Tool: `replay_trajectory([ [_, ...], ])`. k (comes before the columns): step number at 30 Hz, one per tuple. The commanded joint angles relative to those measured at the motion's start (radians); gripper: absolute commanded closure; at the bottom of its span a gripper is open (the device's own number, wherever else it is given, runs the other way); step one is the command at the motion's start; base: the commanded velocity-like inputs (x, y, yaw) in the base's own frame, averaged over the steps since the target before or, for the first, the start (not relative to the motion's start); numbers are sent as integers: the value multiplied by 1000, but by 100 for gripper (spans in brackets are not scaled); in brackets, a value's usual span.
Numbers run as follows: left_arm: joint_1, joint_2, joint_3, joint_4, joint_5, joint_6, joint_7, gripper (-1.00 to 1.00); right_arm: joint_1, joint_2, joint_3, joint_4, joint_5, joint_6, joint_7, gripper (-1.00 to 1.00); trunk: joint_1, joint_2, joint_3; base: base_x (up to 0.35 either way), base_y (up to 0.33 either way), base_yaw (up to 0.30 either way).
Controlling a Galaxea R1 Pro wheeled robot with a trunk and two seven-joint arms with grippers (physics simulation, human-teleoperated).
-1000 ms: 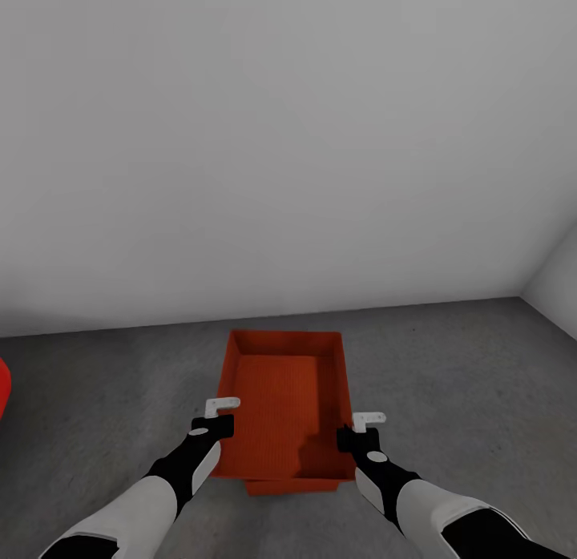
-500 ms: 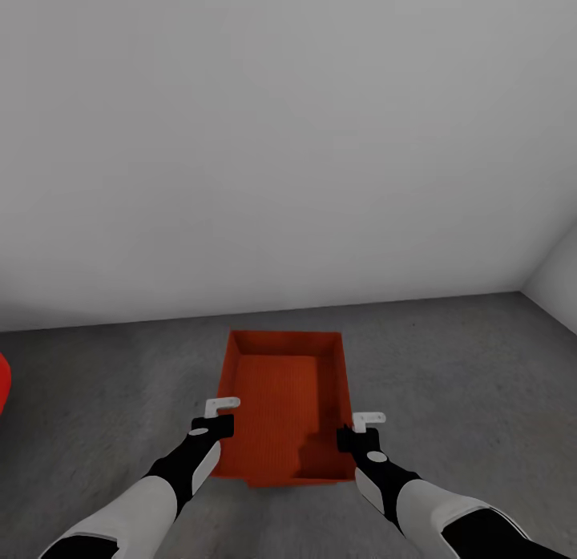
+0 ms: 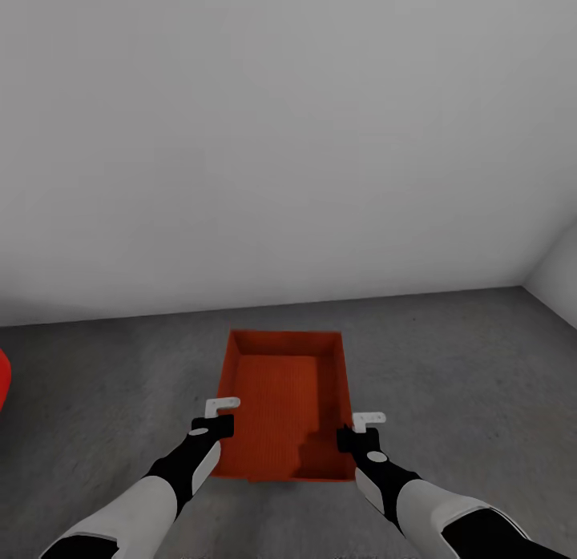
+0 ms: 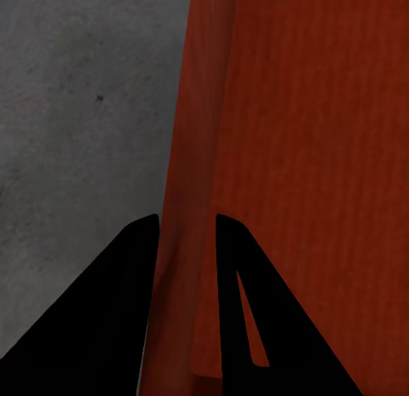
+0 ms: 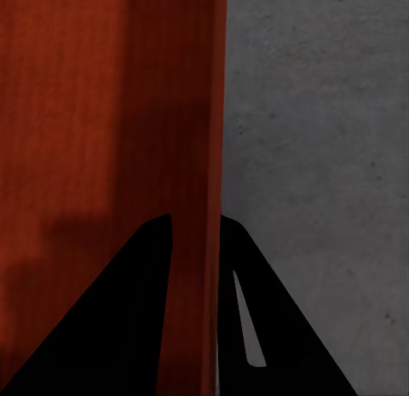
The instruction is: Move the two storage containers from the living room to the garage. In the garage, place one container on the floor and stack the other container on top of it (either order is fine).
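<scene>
While both arms reach down over it, the orange-red rectangular open-topped storage container [image 3: 284, 403] sits low over the dark grey speckled concrete floor [image 3: 465, 367] of the garage, near the plain grey-white wall [image 3: 288, 142]. From the head view, the left gripper [image 3: 215, 419] straddles its left side wall and the right gripper [image 3: 361, 432] its right side wall, both toward the near end. A sliver of a second orange-red piece [image 3: 276, 480] peeks out under the near edge, so by my reading this bin is still held above the other one and being lined up over it; what is left would be lining it up, lowering it onto the other, letting go and backing off. A glossy red shape [image 3: 4, 383] shows at the left edge, well apart, and nothing stands in the way

From the left wrist view, the left gripper [image 4: 186, 230] has its dark fingers [image 4: 128, 268] clenched on either side of the thin wall [image 4: 192, 157], grasping it

From the right wrist view, the right gripper [image 5: 196, 230] likewise grips the thin wall [image 5: 209, 115] between its fingers [image 5: 141, 268], with bare concrete just beside it
</scene>
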Motion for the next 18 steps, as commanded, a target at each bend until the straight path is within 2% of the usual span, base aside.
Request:
replay_trajectory([
  [1, -2, 31, 46, -5, -12, 8, 52, 100, 0, -41, -20, 31, -18, -6, -7, 100, 0, -1, -2, 0, 0, 0],
  [12, -1, 31, 45, -5, -12, 8, 51, 100, 0, -41, -20, 31, -17, -5, -6, 100, 0, -1, -18, 2, 0, 0],
  [18, -1, 31, 46, -5, -12, 7, 51, 100, 0, -40, -20, 31, -17, -6, -5, 100, 0, -1, -19, 204, 0, 0],
])
